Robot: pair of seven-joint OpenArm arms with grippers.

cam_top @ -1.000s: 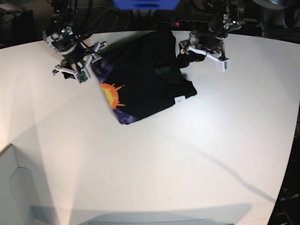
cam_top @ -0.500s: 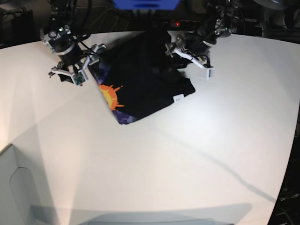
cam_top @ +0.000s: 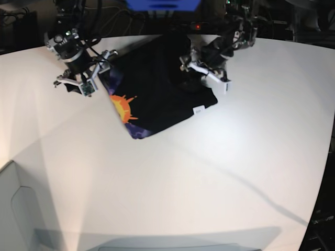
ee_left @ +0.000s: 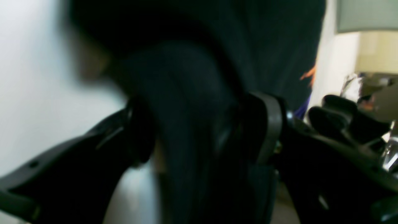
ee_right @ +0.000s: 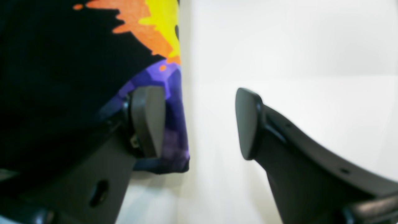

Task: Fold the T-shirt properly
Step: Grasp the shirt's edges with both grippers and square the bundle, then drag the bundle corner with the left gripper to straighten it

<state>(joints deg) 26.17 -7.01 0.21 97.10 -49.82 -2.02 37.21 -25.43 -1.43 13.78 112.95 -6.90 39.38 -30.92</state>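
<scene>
The black T-shirt (cam_top: 157, 78) lies bunched on the white table (cam_top: 209, 167), with its orange sun print (cam_top: 123, 106) at the left edge and a white tag (cam_top: 199, 110) at the right corner. My left gripper (cam_top: 203, 73) is down on the shirt's right side. In the blurred left wrist view its jaws (ee_left: 202, 130) stand wide with a raised fold of the T-shirt (ee_left: 192, 93) between them. My right gripper (cam_top: 89, 78) is open at the shirt's left edge. In the right wrist view, one finger (ee_right: 147, 121) is over the purple hem of the T-shirt (ee_right: 62, 62) and the other finger (ee_right: 248, 124) over bare table.
A pale box (cam_top: 10, 209) stands at the table's near left corner. Cables and a blue object (cam_top: 162, 4) lie beyond the far edge. The table's dark right edge (cam_top: 327, 157) runs down the base view.
My left arm has swung left from beside the shirt onto its right side, and cloth now sits between its jaws. The right arm has shifted only slightly up and left.
</scene>
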